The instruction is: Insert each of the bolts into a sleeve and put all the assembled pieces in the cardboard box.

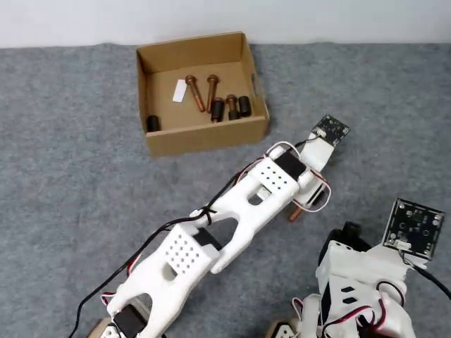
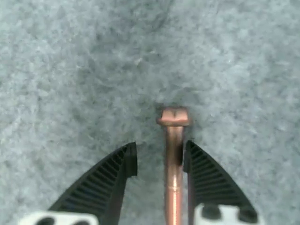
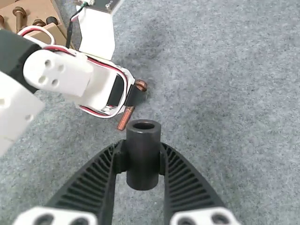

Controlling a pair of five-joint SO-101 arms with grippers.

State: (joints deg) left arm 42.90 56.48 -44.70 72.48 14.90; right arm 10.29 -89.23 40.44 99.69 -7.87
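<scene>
Straddles the bolt (image 2: 174,140) with the left claw (image 2: 160,153) open: shaft against one finger, apart from the other, head just past the tips. Clamps the sleeve (image 3: 142,164) in the right claw (image 3: 141,149), bore mouth pointing out beyond the tips. Probably risks shoving the bolt sideways by closing off-centre, gripping it skewed, then jamming it at the sleeve mouth.

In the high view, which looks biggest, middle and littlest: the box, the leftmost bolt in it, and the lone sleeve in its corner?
1. Box
2. Leftmost bolt
3. Lone sleeve
All three sit about equally far from the camera, so the order is safe.
</scene>
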